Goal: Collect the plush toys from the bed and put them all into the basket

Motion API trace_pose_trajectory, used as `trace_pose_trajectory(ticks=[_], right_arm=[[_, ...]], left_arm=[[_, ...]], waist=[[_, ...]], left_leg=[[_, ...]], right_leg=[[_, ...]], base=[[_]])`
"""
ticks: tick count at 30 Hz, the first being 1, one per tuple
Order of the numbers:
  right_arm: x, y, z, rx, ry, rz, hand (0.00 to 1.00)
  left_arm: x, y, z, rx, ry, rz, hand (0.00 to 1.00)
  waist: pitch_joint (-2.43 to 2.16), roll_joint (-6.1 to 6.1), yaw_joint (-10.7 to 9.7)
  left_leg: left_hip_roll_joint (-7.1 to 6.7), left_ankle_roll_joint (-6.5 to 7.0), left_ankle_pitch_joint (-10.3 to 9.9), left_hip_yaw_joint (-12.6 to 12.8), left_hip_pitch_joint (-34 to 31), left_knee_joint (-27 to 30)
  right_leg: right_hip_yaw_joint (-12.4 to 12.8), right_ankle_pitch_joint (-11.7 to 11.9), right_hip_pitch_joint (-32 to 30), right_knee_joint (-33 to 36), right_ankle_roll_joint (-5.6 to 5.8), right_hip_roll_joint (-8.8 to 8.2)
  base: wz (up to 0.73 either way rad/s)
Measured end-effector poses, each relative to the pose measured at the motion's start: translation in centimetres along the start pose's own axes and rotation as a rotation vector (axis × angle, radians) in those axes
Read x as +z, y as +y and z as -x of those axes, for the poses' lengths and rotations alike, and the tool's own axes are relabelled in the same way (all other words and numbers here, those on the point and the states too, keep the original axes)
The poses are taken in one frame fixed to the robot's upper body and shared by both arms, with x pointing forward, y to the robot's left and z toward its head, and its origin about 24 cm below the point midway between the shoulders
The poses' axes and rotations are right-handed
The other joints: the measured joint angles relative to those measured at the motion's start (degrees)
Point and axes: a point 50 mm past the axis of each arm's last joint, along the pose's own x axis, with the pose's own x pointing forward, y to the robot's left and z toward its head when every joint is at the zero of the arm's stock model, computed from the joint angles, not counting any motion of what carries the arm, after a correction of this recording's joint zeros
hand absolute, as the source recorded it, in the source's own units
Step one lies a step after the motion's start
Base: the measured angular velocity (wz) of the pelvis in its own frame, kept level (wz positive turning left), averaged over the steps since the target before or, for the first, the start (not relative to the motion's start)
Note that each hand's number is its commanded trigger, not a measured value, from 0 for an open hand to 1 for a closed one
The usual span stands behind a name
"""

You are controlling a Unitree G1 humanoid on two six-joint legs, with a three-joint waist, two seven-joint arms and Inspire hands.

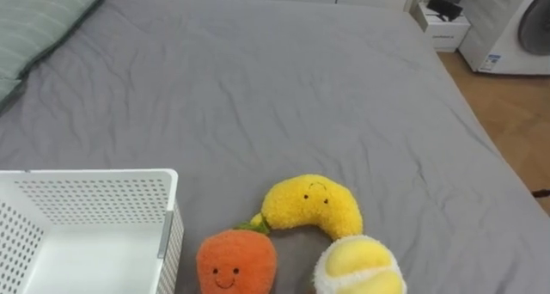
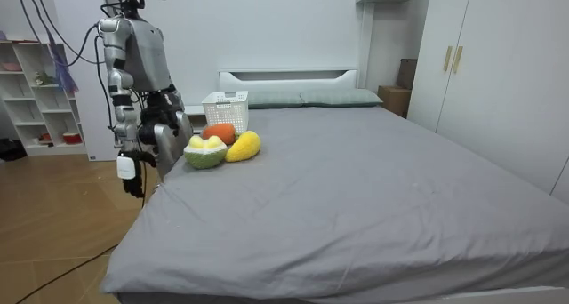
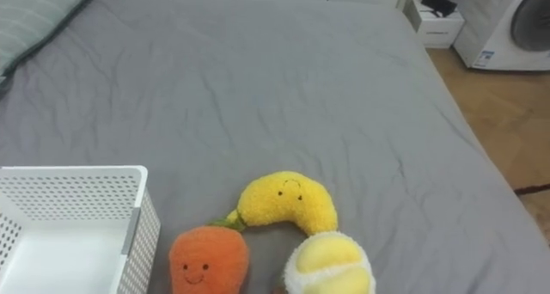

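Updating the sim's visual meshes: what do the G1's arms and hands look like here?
Room view: the right arm is silver-grey in jointed segments, with black at the joints. The right hand is dark, with a small white tag at its back. The left hand looks dark too; finer detail is too small to tell.

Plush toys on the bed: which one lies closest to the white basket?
The orange toy with the smiling face, right beside the basket wall; the yellow banana toy and the round yellow-and-white toy lie farther right.
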Motion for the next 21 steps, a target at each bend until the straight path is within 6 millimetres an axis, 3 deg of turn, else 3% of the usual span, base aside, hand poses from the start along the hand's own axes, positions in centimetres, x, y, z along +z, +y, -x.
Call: trace_pose_trajectory(ticks=[4, 8, 10, 12, 15, 17, 21], right_arm=[[3.2, -2.2, 0.6, -0.074, -0.113, -0.161, 0.0], [8.9, -4.2, 2.6, -0.18, -0.353, -0.266, 0.0], [12.1, -4.1, 4.3, -0.202, -0.499, -0.274, 0.0], [16.0, -3.4, 7.1, -0.2, -0.711, -0.273, 0.0], [19.0, -2.0, 10.4, -0.163, -0.908, -0.238, 0.0], [20.3, -0.9, 12.3, -0.127, -1.013, -0.198, 0.0], [21.9, 1.6, 15.0, -0.036, -1.143, -0.107, 0.0]], left_arm=[[0.6, 1.4, 0.1, 0.034, -0.038, 0.068, 0.0], [1.1, 2.1, 0.2, 0.047, -0.057, 0.105, 0.0], [1.2, 2.2, 0.2, 0.049, -0.071, 0.105, 0.0], [1.6, 2.1, 0.2, 0.062, -0.089, 0.102, 0.0], [1.8, 2.0, 0.3, 0.059, -0.114, 0.111, 0.0], [2.0, 1.9, 0.3, 0.056, -0.124, 0.093, 0.0], [1.9, 1.6, 0.3, 0.048, -0.129, 0.073, 0.0]], waist=[[-0.08, -0.66, -1.1], [-0.09, -1.86, -1.1], [0.05, -1.76, -1.1], [0.03, -1.88, -0.9], [0.08, -2.04, -0.2], [0.17, -1.69, 0.7], [-0.35, -0.85, 1.0]], left_leg=[[0.15, 0.0, 0.0, 1.0, -0.2, -0.2], [0.04, 0.04, 0.2, 1.4, -0.8, -0.1], [0.04, 0.05, 0.2, 1.4, -1.1, -0.1], [0.08, 0.04, 0.2, 1.4, -1.9, -0.1], [0.15, 0.04, 0.2, 1.4, -2.2, -0.2], [0.18, 0.04, 0.2, 1.4, -2.2, -0.3], [0.18, 0.03, 0.2, 1.0, -2.3, -0.2]], right_leg=[[0.6, 0.0, -0.7, 0.2, -0.03, 0.04], [0.7, 0.3, -1.6, 0.2, 0.11, 0.31], [0.5, 0.4, -1.9, 0.1, 0.11, 0.32], [0.5, 0.5, -2.7, 0.1, 0.11, 0.36], [0.5, 0.7, -2.8, 0.0, 0.16, 0.45], [0.4, 0.7, -2.8, 0.0, 0.17, 0.46], [0.0, 0.7, -2.7, 0.1, 0.17, 0.35]], base=[[-0.13], [-0.02], [-0.02], [0.0], [0.02], [0.0], [0.03]])
